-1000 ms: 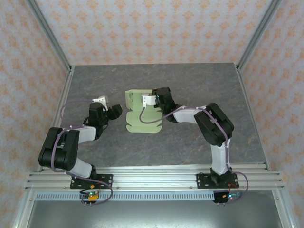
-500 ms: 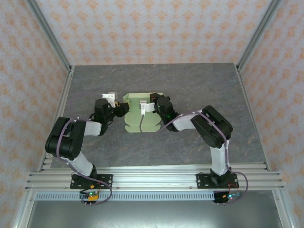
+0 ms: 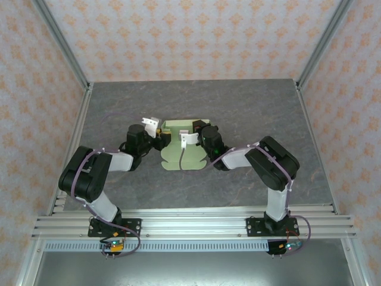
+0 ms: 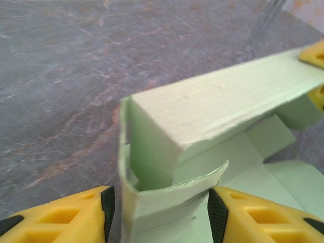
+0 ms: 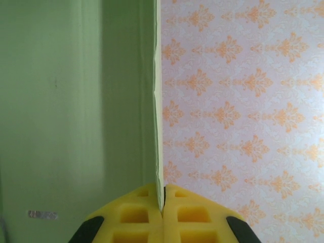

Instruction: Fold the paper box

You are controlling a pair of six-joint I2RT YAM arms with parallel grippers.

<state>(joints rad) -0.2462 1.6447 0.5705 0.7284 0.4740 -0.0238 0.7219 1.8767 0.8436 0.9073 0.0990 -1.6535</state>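
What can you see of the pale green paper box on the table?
The paper box is thin pale green card, half folded: a flat sheet with rounded corners lies on the grey table, and one long wall stands up at its far side. The right tool pinches a card edge; the left tool straddles the folded corner.

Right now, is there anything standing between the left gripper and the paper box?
No, nothing visible. The left gripper has open jaws on either side of the near corner of the paper box, only a thin gap beside the card. The right gripper is shut on another edge.
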